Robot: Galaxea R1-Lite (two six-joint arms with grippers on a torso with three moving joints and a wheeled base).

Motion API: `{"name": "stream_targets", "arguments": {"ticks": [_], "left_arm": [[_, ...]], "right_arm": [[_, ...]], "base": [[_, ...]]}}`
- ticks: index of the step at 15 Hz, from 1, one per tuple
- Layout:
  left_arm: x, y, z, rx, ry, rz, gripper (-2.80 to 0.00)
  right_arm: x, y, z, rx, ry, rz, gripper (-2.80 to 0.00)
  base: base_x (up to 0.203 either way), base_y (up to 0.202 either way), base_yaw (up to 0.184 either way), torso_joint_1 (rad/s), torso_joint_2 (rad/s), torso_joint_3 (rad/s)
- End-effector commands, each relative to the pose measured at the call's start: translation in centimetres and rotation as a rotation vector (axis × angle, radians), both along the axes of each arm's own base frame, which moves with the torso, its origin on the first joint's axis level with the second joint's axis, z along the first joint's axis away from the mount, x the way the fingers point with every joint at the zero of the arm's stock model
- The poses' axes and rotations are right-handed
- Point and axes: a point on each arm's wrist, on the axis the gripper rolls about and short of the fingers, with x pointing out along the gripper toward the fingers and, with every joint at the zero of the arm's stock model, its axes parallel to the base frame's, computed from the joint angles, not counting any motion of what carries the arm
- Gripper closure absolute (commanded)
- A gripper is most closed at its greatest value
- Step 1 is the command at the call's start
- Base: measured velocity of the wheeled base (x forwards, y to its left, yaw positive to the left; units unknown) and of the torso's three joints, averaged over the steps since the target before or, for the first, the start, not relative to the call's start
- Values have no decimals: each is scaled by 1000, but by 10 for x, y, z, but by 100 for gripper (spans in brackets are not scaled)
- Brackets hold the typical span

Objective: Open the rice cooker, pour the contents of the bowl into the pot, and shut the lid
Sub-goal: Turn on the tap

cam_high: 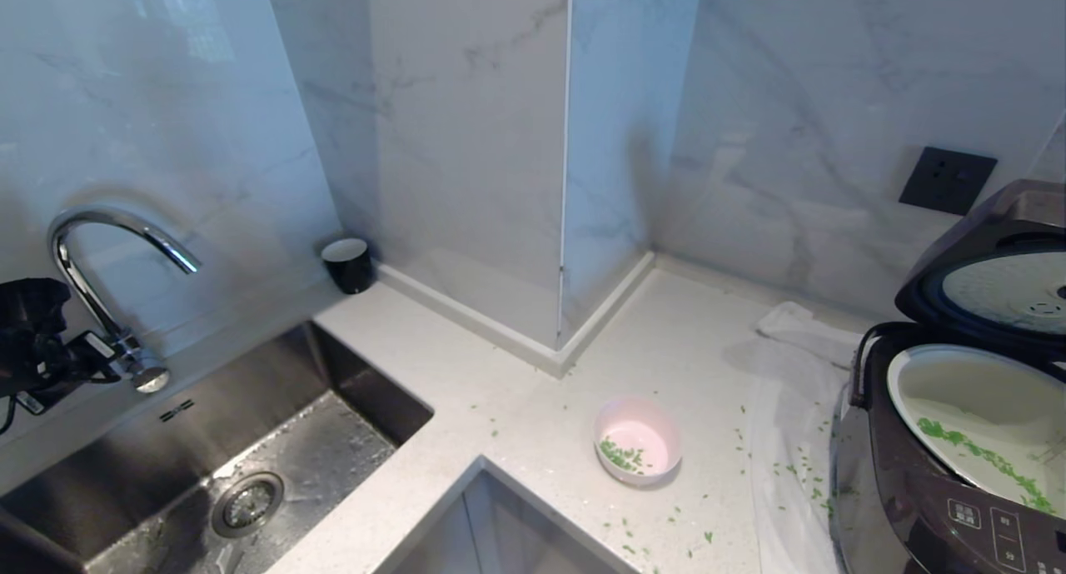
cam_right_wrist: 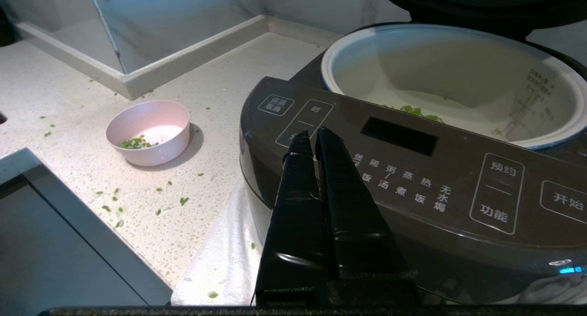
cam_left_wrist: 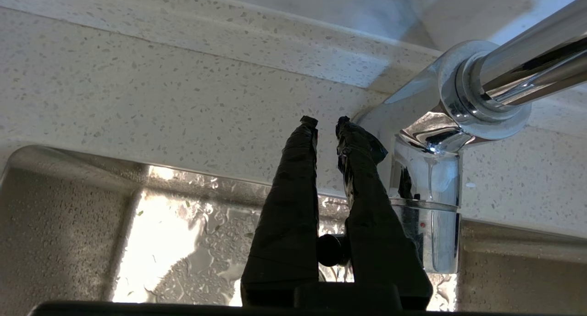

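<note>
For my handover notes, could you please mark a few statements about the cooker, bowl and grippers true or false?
1. The rice cooker lid stands open. True.
2. The pink bowl is empty. False: a few green bits remain inside.
3. Green bits lie in the pot. True.
4. The left gripper is by the bowl. False: it is beside the tap, above the sink.
5. The right gripper holds the bowl. False: it is shut, empty, before the cooker's panel.

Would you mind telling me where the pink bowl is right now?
In the head view, the pink bowl stands upright on the white counter, between the sink on its left and the open rice cooker on its right, with green bits scattered around it.
</note>
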Motion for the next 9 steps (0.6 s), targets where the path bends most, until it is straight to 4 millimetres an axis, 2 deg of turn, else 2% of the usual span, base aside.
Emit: {"name": "stream_targets", "arguments": {"ticks": [1,9], "left_arm": [[-1,0,1,1,-2,3,0],[-9,-10,9,-11,4,-9,0]], "right_arm": [[0,0,0,-1,0,1,0],[0,0,0,0,0,1,0]], "base": [[0,0,0,0,0,0],[0,0,0,0,0,0]]}}
